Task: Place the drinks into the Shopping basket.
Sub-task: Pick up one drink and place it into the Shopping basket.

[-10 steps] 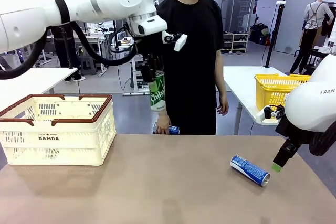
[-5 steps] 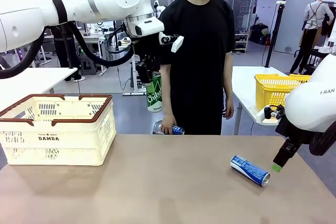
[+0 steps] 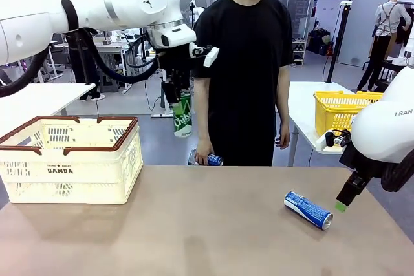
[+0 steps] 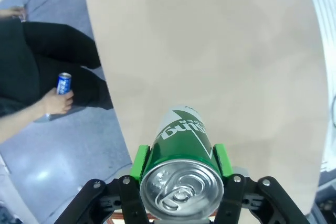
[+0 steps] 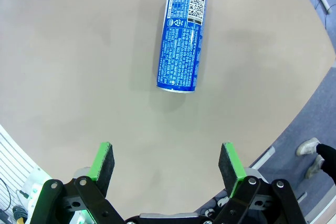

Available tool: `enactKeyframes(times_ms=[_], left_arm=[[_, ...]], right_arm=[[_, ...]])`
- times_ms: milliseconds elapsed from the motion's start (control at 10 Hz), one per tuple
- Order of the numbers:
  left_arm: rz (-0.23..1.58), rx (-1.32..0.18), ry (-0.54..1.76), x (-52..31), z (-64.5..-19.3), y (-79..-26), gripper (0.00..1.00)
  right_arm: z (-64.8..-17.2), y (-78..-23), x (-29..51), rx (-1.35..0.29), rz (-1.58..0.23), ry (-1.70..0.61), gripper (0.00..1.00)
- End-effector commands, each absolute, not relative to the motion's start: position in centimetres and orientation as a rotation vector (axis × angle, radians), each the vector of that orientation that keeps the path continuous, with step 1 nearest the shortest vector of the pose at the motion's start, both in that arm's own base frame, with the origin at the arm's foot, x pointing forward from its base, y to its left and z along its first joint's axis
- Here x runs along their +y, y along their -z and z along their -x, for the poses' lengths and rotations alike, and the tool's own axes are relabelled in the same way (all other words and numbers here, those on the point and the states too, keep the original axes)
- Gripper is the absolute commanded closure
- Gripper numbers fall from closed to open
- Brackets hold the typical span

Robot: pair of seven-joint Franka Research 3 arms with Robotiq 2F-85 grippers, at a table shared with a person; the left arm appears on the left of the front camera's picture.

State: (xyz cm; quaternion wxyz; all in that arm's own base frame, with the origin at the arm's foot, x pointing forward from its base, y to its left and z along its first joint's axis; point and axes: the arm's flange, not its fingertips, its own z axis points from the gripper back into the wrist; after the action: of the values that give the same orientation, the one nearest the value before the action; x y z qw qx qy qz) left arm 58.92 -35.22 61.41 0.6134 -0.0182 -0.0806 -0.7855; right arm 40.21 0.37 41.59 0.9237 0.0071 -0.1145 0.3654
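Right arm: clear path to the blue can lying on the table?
Probably yes. The right tool is open, hanging just short of the blue can, which lies on its side on the table. Nothing stands between them.

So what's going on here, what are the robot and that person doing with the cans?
The robot's left gripper is shut on a green can and holds it upright in the air over the table, off to the right of the Shopping basket. A blue can lies on its side on the table, and the open right gripper hangs close by without touching it. The person across the table holds a second blue can low in one hand.
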Motion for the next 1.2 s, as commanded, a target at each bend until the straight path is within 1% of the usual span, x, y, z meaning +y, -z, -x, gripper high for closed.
enactKeyframes(times_ms=[0,200,300,400,800,1100], left_arm=[[0.060,-0.234,1.747,-31.1,-59.4,-62.0,0.42],[0.062,-0.290,1.643,-26.5,-59.9,-63.0,0.42],[0.044,-0.271,1.585,-23.7,-60.4,-63.0,0.42],[0.037,-0.270,1.539,-20.5,-60.7,-62.5,0.42],[0.062,-0.365,1.300,-9.8,-60.8,-60.7,0.42],[0.018,-0.404,1.210,-2.3,-61.4,-58.3,0.42]], right_arm=[[-40.1,-41.6,0.2,-0.232,-0.016,-0.758,0.00],[-40.1,-41.6,0.2,-0.232,-0.016,-0.758,0.00],[-40.1,-41.6,0.2,-0.232,-0.016,-0.758,0.00],[-40.1,-41.6,0.2,-0.232,-0.016,-0.758,0.00],[-40.1,-41.6,0.2,-0.232,-0.016,-0.758,0.00],[-40.1,-41.6,0.2,-0.232,-0.016,-0.758,0.00]])
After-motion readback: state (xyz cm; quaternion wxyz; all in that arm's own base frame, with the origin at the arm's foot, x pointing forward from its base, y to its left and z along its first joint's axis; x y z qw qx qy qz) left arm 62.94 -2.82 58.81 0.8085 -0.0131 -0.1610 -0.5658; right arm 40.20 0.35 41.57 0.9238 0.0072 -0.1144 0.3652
